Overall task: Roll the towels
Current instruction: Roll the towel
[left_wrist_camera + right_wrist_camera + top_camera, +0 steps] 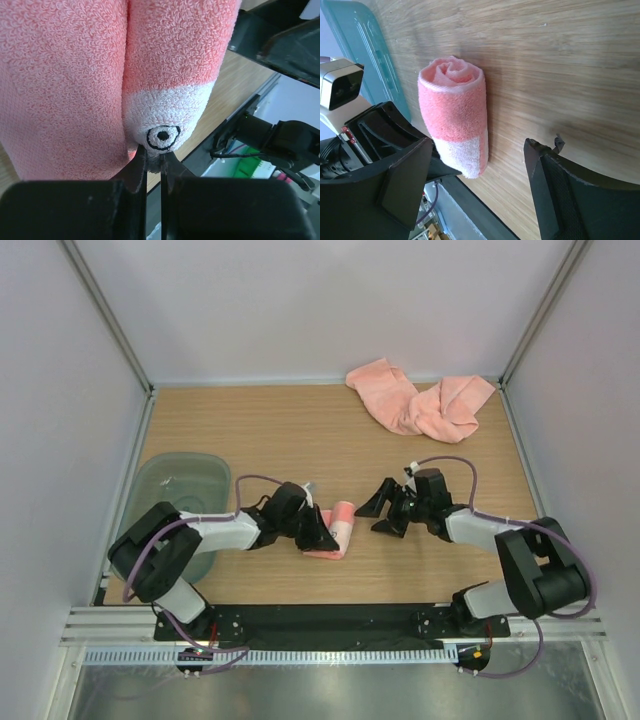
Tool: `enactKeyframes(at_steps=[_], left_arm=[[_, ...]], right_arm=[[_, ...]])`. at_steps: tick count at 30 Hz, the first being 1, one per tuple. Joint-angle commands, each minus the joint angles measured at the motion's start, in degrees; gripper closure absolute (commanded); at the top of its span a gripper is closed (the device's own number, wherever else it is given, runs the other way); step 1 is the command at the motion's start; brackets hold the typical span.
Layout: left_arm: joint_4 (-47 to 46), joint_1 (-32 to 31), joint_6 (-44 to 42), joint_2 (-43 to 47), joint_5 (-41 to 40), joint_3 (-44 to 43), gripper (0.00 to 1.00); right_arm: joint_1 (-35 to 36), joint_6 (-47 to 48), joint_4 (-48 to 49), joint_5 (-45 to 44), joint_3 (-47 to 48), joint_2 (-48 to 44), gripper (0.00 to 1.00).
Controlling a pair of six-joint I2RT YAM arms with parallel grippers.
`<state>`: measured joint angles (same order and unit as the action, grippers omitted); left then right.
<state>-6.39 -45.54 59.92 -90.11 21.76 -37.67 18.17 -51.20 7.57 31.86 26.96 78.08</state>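
I count one towel partly rolled, lying mid-way across the worktop (300, 440), left fingers (136, 175) clenched on its pale end, right fingers (407, 185) spread just beside it. The loose towels (420, 400) heaped in the far right corner are not yet rolled

1. You are working on a light wooden table (300, 435), its grain running from left to right.
2. Close to the near edge, about midway across, you have a partly rolled towel (338, 530) lying on its side on the wood. It is salmon pink with a paler band at one end, and the right wrist view shows the tight spiral at the other end.
3. In the far right corner you see loose towels (420, 402) crumpled in a heap, touching each other and well apart from the roll.
4. At the left edge a translucent grey-green tray (200, 470) sits flat, near the roll but not touching it.
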Motion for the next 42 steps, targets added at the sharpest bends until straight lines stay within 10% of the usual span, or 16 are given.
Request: enactKeyframes(at_steps=[1, 13, 23, 34, 42], left_arm=[[-4.2, 1.6, 4.4, -2.3, 5.0, 3.3, 1.00], [-4.5, 2.3, 1.3, -0.3, 7.2, 4.0, 1.00], [4.2, 2.4, -9.2, -1.7, 7.3, -1.1, 0.98], [24.3, 1.2, -25.2, -6.5, -1.1, -16.5, 0.94], [33.2, -10.8, -32.0, -9.3, -21.2, -27.9, 0.74]], right_arm=[[1.8, -2.1, 10.7, 1.0, 0.2, 3.6, 0.20], [10.2, -3.0, 18.1, -3.0, 3.4, 14.1, 0.37], [11.2, -3.2, 18.5, -5.1, 3.9, 12.1, 0.83], [11.3, 1.7, -19.8, -27.9, 5.3, -7.1, 0.97], [11.3, 0.1, -31.7, -31.6, 7.2, -9.1, 0.96]])
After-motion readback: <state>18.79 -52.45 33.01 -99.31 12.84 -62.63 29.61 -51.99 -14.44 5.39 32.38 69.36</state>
